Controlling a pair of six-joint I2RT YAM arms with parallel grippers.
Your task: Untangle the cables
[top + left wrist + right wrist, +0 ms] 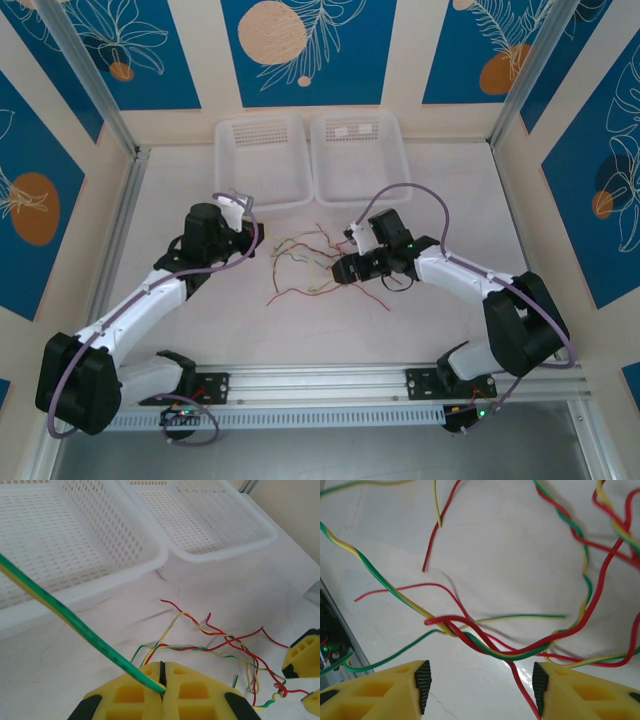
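Red, yellow and green cables (pixel 308 265) sit in a loose tangle in the middle of the desk (pixel 330 330). They're thin wavy wires, some twisted in pairs, ends straggling out. From above, the left jaws are at the tangle's 9 o'clock, the right jaws at 3, and two white perforated plastic baskets (pixel 262 160) at 12. The left jaws are pinched tight on one green-and-yellow strand (pixel 75 622), which runs straight off toward 10 o'clock in the wrist view. The right jaws gape wide, with red and striped wires crossing just ahead of the ribbed black pads (pixel 422 682). Desk looks like glossy pale marble.
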